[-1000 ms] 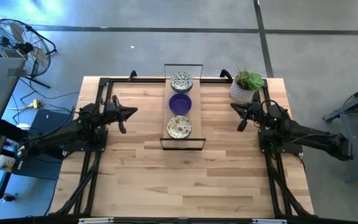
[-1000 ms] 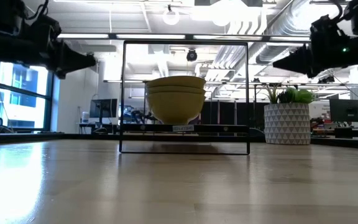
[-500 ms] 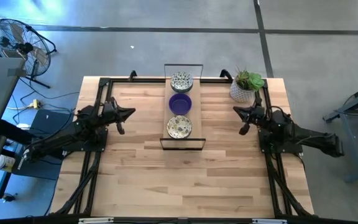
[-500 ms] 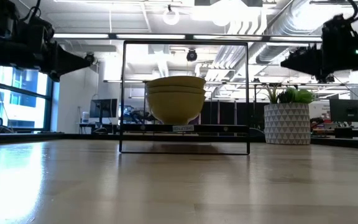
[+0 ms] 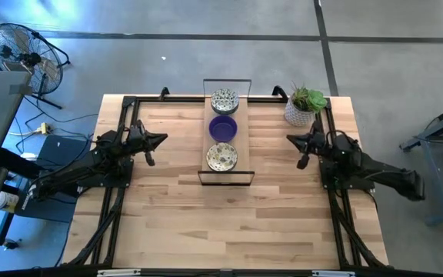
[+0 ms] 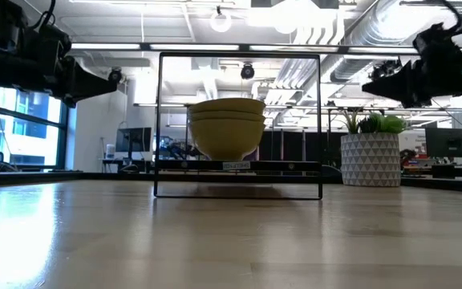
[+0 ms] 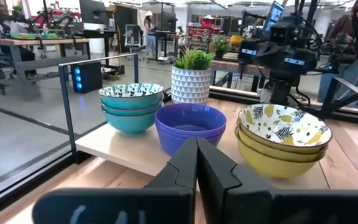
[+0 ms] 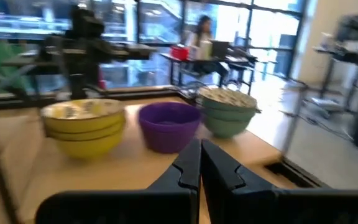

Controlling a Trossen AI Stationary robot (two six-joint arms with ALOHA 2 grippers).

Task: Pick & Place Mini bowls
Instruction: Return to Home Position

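Note:
The mini bowls stand in three stacks in a row on a light board inside a black frame stand (image 5: 226,178) at mid-table. A speckled teal stack (image 7: 131,106) is farthest back. A purple stack (image 7: 190,127) is in the middle. A speckled yellow stack (image 7: 283,138) is nearest. Each stack rests by its base on the board. My left gripper (image 5: 163,138) hangs shut and level left of the stand, pointing at it. My right gripper (image 5: 289,138) hangs shut and level right of the stand, also pointing at it. Both are clear of the bowls.
A white patterned pot with a green plant (image 5: 302,108) stands at the table's far right corner, just behind my right arm. A black rail frame (image 5: 121,115) runs along the table's edges. Bare wood (image 5: 229,223) stretches from the stand to the near edge.
My right gripper has moved a little toward the table's near edge and sunk slightly, still shut and level. The bowls have not moved.

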